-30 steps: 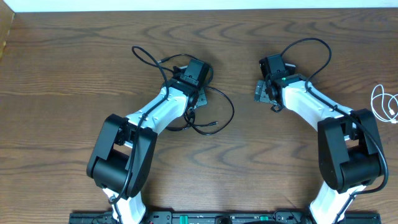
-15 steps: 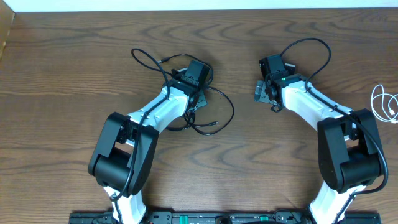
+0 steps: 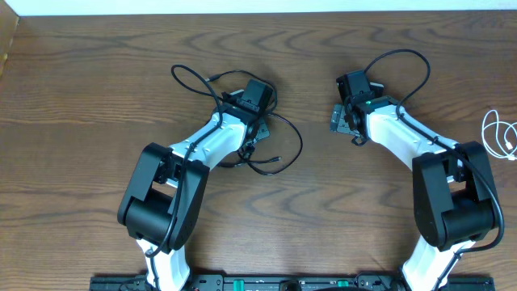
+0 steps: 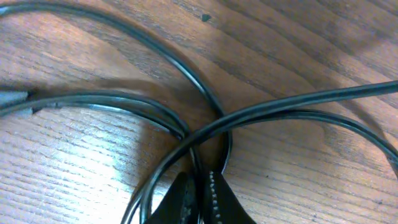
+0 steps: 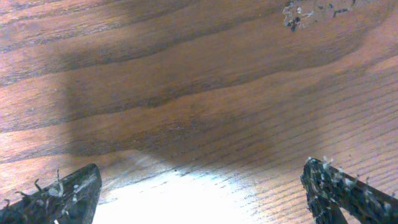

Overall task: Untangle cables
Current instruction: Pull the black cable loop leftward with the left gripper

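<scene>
The black cable [image 3: 192, 82] lies in loose loops left of centre, with a small plug end [image 3: 279, 160]. My left gripper [image 3: 251, 137] sits over the middle of the tangle. In the left wrist view its fingers [image 4: 214, 200] are shut on one strand of the black cable [image 4: 249, 114], where several strands cross. The white cable [image 3: 499, 136] lies coiled at the far right edge, partly cut off by the frame. My right gripper [image 3: 344, 121] hangs open over bare wood, nothing between its fingertips [image 5: 336, 186].
The wooden table [image 3: 97, 97] runs out to a pale strip along the far edge. The right arm's own thick black wire [image 3: 400, 55] arcs above its wrist. A scuffed patch [image 5: 305, 14] marks the wood ahead of the right gripper.
My left gripper has closed onto a strand of the black cable, and the cable's right loop has pulled in slightly. The right arm has not moved.
</scene>
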